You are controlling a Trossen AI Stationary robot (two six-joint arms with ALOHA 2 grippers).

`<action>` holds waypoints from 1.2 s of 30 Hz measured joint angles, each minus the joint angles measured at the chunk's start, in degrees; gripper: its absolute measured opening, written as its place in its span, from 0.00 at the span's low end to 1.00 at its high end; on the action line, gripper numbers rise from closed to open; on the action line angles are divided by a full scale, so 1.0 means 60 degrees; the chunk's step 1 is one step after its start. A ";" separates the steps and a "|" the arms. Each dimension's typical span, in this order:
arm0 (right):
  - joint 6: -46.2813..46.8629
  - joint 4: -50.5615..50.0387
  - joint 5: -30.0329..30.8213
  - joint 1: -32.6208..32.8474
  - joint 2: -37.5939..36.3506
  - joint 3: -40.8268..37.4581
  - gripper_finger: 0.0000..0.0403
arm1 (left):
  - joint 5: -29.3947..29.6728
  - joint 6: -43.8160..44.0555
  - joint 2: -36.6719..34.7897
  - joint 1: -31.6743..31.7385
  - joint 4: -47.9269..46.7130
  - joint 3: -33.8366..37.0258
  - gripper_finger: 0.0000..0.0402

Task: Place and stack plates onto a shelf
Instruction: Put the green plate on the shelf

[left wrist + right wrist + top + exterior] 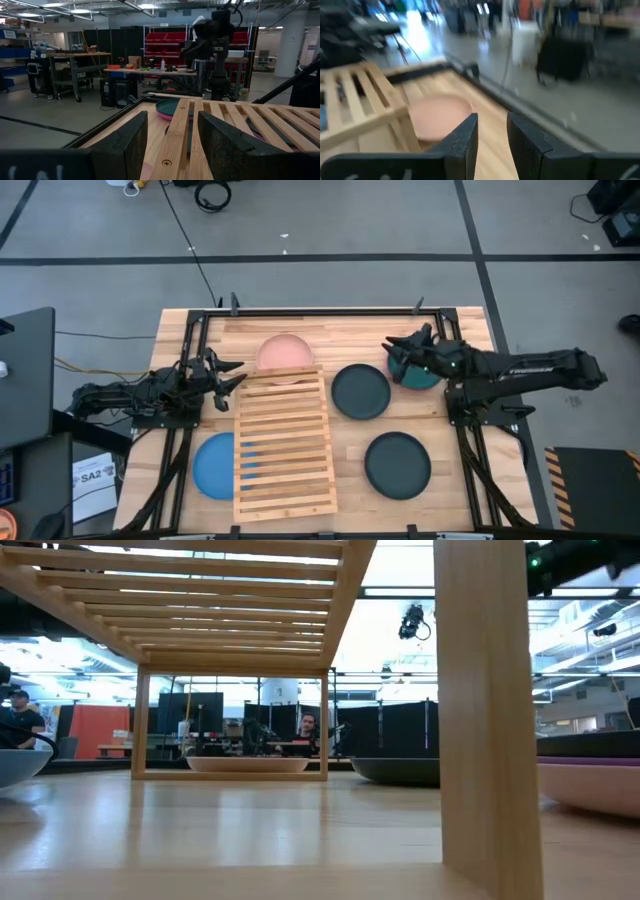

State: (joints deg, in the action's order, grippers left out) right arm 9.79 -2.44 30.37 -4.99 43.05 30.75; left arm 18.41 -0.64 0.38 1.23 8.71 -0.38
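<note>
You have the wooden table [470, 330] carrying everything, and across its middle lies the slatted shelf [285, 445], with no plate on top of it. Your left arm [120, 395] reaches in from the left edge, your right arm [530, 370] from the right. Of the plates, two dark grey ones sit right of the shelf, one near its far end [360, 391] and one nearer the front [397, 464]; the blue plate [212, 467] lies half under the shelf's left side, the salmon pink plate [285, 352] pokes out from under its far end, and the teal plate [420, 376] sits under your right gripper [408, 345]. That gripper's fingers are parted, empty, above the teal plate. Your left gripper [232, 376] is spread too, grasping nothing, at the shelf's far left corner.
</note>
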 joint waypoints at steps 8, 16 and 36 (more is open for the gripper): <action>0.2232 -0.3869 -0.1496 -0.0633 -0.0007 0.1129 0.27 | 0.0000 0.0004 0.0000 0.0000 0.0000 0.0001 0.45; 0.2916 -0.5406 -0.2312 -0.0813 0.0368 0.1129 0.27 | 0.0000 0.0001 0.0000 -0.0002 -0.0005 -0.0001 0.45; 0.2919 -0.5972 -0.2860 -0.0813 0.3165 0.1129 0.27 | 0.0000 0.0007 0.0000 0.0000 -0.0007 -0.0001 0.45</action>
State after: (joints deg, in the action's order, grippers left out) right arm 27.30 -38.27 13.21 -9.87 62.04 37.52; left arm 18.41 -0.60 0.38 1.23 8.67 -0.38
